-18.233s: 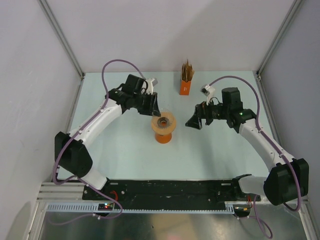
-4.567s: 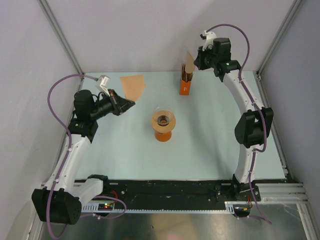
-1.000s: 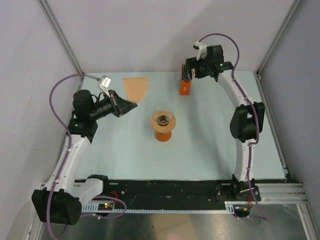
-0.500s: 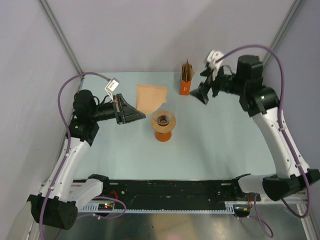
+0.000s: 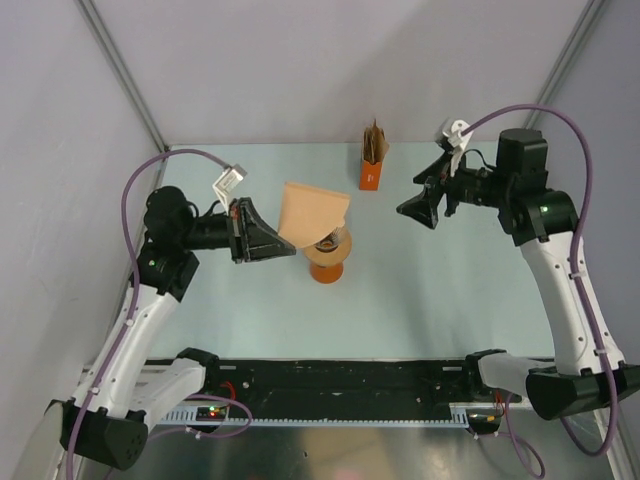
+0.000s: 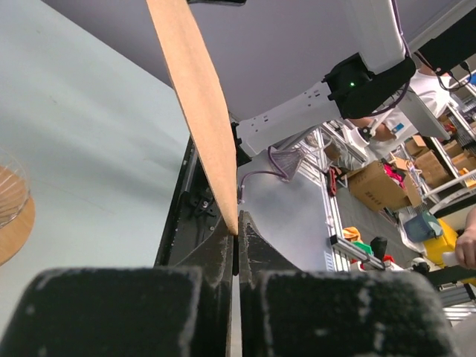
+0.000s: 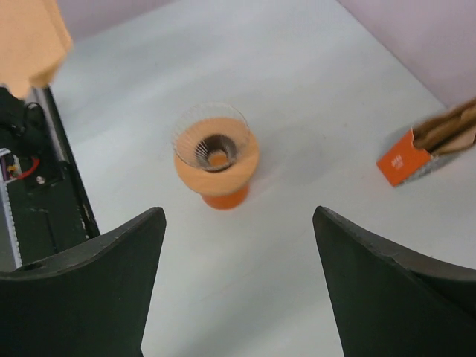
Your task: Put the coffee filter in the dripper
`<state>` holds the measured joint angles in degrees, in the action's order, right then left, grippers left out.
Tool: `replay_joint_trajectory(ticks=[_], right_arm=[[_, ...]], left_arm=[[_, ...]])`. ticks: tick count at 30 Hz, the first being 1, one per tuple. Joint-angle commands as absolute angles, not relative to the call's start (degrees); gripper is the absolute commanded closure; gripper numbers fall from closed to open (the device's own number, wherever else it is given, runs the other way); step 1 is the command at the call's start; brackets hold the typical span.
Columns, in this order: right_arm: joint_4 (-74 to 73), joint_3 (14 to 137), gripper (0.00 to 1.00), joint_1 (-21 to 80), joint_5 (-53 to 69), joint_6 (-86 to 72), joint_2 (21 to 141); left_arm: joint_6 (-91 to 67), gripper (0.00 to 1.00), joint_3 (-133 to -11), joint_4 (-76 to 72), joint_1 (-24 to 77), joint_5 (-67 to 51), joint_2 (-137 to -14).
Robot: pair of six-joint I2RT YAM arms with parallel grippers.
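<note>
My left gripper [image 5: 280, 247] is shut on the corner of the coffee filter [image 5: 312, 213], a flat light-brown fan held in the air and overlapping the left rim of the dripper [image 5: 333, 240]. In the left wrist view the filter [image 6: 195, 100] shows edge-on, pinched at the fingertips [image 6: 236, 236]. The dripper [image 7: 212, 141] is a clear ribbed cone on a tan disc atop an orange beaker [image 5: 327, 272]. My right gripper [image 5: 418, 212] is open and empty, raised to the right of the dripper. A corner of the filter [image 7: 30, 41] shows in the right wrist view.
A small orange box [image 5: 372, 170] holding a bunch of brown papers stands at the back of the table, also in the right wrist view [image 7: 416, 152]. Grey walls enclose the table on three sides. The black base rail [image 5: 330, 378] runs along the near edge.
My left gripper has carried the filter right, from the back left to over the dripper's left rim. My right arm has swung away from the orange box, out to the right.
</note>
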<state>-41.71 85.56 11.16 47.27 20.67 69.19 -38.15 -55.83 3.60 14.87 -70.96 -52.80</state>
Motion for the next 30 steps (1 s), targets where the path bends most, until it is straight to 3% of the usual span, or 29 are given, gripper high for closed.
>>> replay_joint_trajectory(ticks=[1,5,8,15,23,30], right_arm=[[-45.5,94.6,0.13,12.3,51.3,23.2,67.7],[-52.5,101.8,0.07,16.6,50.2,28.6,68.3],[-54.8,99.6,0.08,25.2,41.2,31.9,65.6],[-28.7,77.8,0.06,29.5,27.8,33.0,50.6],[-5.8,57.6,0.20,56.3,5.2,67.8,40.3],[2.7,52.3,0.33,67.7,-0.7,84.2,42.7]], left_arm=[[-40.6,1.00,-57.8,1.5,16.4,-71.4,-51.6],[-40.6,1.00,-57.7,1.5,17.6,-70.9,-50.6],[-40.7,1.00,-57.9,1.0,17.8,-71.6,-50.2],[-42.6,1.00,-59.4,0.4,19.0,-72.6,-49.8],[-51.8,1.00,-58.5,-0.5,19.1,-70.7,-51.6],[-54.2,1.00,-58.5,-1.4,20.3,-71.0,-52.1]])
